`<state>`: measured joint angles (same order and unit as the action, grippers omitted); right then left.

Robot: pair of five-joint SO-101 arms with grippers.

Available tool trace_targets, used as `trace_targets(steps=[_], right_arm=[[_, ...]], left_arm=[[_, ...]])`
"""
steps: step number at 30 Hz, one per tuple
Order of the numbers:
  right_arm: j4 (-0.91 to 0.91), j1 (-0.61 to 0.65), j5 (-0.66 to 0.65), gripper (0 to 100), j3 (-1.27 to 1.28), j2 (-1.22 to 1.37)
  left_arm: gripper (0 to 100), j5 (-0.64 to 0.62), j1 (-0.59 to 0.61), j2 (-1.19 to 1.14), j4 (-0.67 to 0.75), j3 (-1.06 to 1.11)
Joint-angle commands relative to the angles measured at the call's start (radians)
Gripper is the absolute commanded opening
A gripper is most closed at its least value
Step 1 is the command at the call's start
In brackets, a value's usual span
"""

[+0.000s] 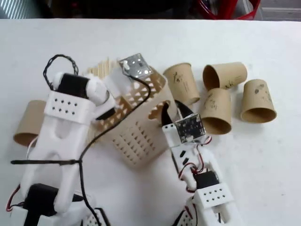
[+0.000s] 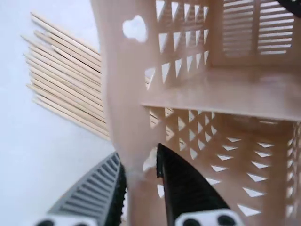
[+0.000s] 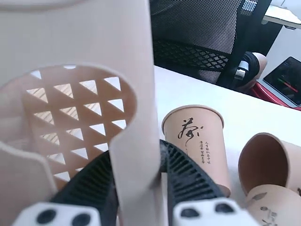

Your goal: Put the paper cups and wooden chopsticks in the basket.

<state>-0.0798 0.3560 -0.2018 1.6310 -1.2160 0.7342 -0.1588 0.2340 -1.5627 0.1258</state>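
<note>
1. The high view looks steeply down on the white table (image 1: pixel 263 160) with the arm bases nearest, covering the basket (image 1: pixel 136 136), paper cups (image 1: pixel 217 110) and wooden chopsticks (image 1: pixel 101 69).
2. The left wrist view sits tight against the basket's wall, facing into it, with the chopsticks beyond.
3. The right wrist view hugs another basket wall, facing the cups and the room behind; all three views share the basket.
</note>
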Motion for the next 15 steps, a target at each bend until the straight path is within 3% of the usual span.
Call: trace_targets(steps=[1,8,15], right_arm=[[0.042,-0.018,-0.002,4.2,-0.021,-0.013],[0.246,-0.061,-0.087,30.0,-0.025,-0.015],[0.412,-0.108,-0.087,30.9,-0.106,-0.015]], left_arm=[[2,-0.189,-0.079,-0.012,0.028,-0.032],[2,-0.509,-0.081,-0.013,-0.021,-0.117],[2,-0.641,-0.033,-0.041,-0.025,-0.121]])
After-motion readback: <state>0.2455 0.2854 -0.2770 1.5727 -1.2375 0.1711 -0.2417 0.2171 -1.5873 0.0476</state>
